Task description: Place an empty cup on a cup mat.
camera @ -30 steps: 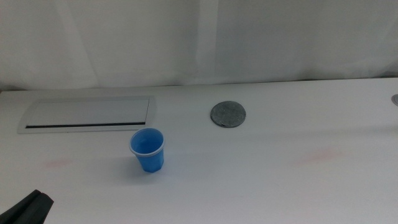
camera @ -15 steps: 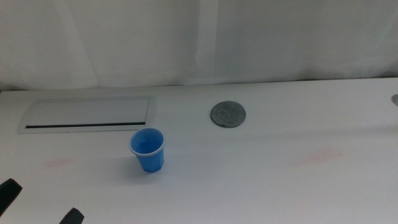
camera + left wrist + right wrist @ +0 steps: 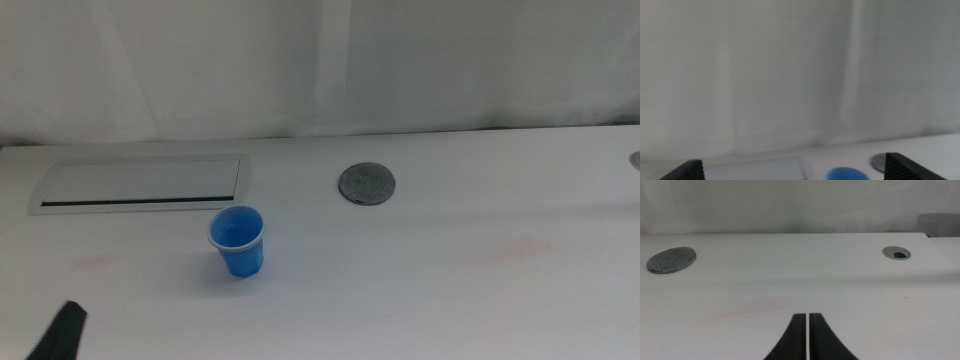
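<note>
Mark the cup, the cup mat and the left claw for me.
cup (image 3: 238, 243): middle view, on its blue side wall.
cup mat (image 3: 367, 183): middle view, centre of the grey disc.
left claw (image 3: 795, 172): left wrist view, midway between its two wide-apart fingertips.

One blue cup (image 3: 238, 241), one speckled grey cup mat (image 3: 367, 183), one white rectangular panel (image 3: 140, 183) with a single dark slot, one round grey grommet (image 3: 896, 253) set in the table, two grippers, left gripper (image 3: 795, 172) and right gripper (image 3: 807, 339)
</note>
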Controlling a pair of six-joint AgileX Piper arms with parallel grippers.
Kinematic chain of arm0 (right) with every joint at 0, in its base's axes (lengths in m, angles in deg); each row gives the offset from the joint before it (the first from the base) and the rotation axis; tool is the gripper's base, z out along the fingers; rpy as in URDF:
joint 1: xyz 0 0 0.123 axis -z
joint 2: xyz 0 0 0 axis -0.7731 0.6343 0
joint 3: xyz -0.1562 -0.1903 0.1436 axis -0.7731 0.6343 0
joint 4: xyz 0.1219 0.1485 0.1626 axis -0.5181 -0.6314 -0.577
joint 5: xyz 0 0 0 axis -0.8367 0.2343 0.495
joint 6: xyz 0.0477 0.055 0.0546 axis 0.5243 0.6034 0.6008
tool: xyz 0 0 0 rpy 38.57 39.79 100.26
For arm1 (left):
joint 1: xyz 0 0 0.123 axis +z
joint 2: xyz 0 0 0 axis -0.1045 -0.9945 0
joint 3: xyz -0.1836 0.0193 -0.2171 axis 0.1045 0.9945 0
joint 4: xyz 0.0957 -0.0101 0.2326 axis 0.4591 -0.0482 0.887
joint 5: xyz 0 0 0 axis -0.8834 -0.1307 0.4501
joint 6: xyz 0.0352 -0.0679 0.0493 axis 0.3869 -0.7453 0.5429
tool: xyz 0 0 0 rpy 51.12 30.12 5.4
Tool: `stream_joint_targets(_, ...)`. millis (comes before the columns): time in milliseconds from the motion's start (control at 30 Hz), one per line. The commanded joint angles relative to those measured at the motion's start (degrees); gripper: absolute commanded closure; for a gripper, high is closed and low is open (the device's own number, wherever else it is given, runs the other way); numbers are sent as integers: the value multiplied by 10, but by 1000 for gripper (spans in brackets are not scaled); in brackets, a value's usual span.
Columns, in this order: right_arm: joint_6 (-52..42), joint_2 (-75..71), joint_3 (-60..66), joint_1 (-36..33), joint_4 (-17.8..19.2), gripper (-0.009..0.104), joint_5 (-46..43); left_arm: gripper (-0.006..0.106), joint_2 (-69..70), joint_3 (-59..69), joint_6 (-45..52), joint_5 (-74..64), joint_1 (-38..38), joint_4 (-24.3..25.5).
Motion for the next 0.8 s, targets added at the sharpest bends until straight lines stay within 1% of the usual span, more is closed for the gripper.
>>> stream_joint_targets(0,-2,-3,15,2,4,98,0,9,22,22,-12,0,42,-8)
stream_joint_targets(167,-2,-3,15,2,4,98,0,9,22,22,-14,1,115,-8)
stream_joint_targets(267,-2,-3,15,2,4,98,0,9,22,22,-14,13,140,-8)
stream_joint_targets(400,-2,-3,15,2,4,98,0,9,22,22,-17,23,141,-7)
stream_joint_targets(567,-2,-3,15,2,4,98,0,9,21,2,-56,25,141,-7)
stream_joint_targets(667,-2,-3,15,2,4,98,0,9,20,-38,-72,-4,141,-7)
stream_joint_targets(767,-2,-3,15,2,4,98,0,9,12,-92,-75,-79,141,-7)
